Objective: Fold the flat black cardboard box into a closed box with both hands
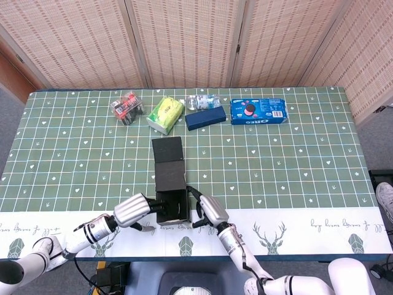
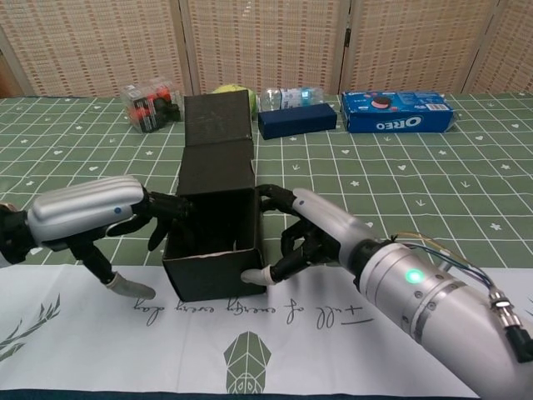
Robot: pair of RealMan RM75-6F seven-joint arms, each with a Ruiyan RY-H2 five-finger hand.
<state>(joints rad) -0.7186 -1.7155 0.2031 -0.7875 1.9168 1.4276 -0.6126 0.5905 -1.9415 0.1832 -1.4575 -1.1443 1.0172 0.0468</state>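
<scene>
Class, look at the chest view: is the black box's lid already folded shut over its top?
No. The black box is open on top, its lid flap lying back toward the far side.

"OREO" on the blue cookie package; cursive lettering on the table runner illegible

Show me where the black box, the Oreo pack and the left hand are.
black box [image 2: 218,218], chest view, inner wall of the open body.
Oreo pack [image 1: 258,111], head view, middle of its top face.
left hand [image 2: 87,212], chest view, back of the hand.
</scene>
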